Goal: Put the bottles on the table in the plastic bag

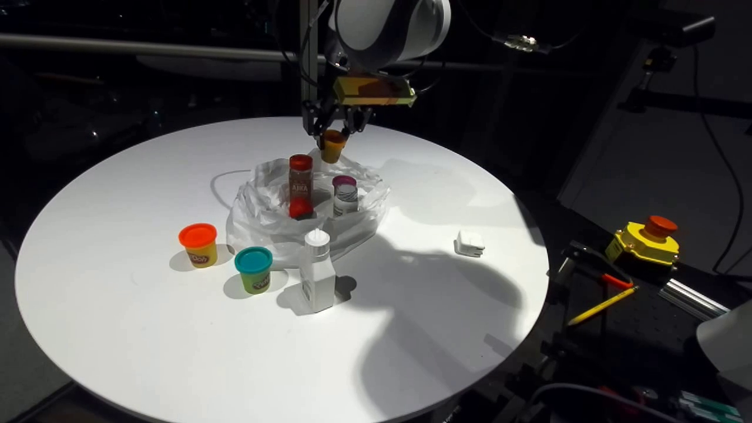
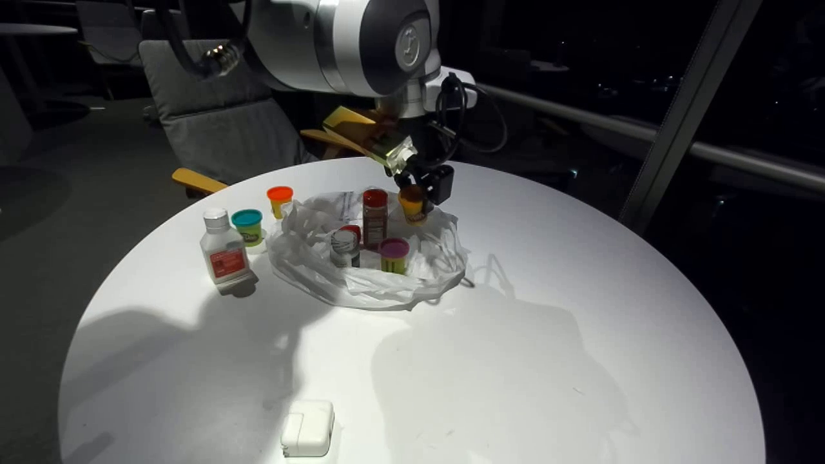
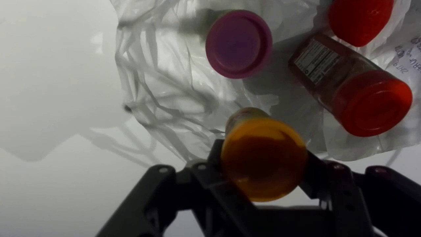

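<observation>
- The hand [image 1: 333,138] is opening around the orange pot [image 2: 413,206], over the bag [image 1: 267,238] near its edge
- I'd keep loosening slowly, clear of the red bottle [image 2: 375,219]
- In an exterior view the jar [image 2: 345,248] stands beside the purple pot [image 2: 394,254]; the wrist view misses the jar
- White bottle [image 1: 318,279], teal pot [image 1: 255,270], yellow pot [image 1: 200,245]: out on the tabletop [image 1: 176,329]
</observation>
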Tool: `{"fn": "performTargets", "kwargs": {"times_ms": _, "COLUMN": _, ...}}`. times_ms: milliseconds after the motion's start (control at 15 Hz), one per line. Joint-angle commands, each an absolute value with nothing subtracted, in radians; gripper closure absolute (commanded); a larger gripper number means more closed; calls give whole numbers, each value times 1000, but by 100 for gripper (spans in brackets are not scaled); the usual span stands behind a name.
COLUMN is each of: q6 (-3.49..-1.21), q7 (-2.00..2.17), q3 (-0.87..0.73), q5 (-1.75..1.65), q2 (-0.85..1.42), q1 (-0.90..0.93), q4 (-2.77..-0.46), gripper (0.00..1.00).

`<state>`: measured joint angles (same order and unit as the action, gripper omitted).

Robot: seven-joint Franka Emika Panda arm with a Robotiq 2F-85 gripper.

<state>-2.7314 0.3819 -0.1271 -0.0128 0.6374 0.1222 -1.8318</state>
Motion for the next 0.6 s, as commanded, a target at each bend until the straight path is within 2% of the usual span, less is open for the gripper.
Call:
{"fn": "performTargets", "kwargs": {"times_ms": 0, "q6": -2683, "q7": 353, "q3": -97, "q5": 33, "q2": 637, "q1": 92, "q4": -1789, "gripper": 19}}
{"fn": "performTargets", "kwargs": {"times_ms": 133, "q6": -2695, "q7": 338, "q3": -83, "q5": 51, "q2": 597, "q1": 81, "q4": -1826, "gripper": 3}}
{"fn": "performTargets", "kwargs": {"times_ms": 200, "q6": -2712, "q7": 329, "q3": -78, "q5": 58, "q2": 560, "q1": 77, "q4": -1860, "gripper": 0}}
{"fn": "performTargets", "kwargs": {"times_ms": 533, "q6": -2713, "q7": 280, "q3": -77, "q5": 56, "q2": 317, "q1": 55, "q4": -2063, "gripper": 0}}
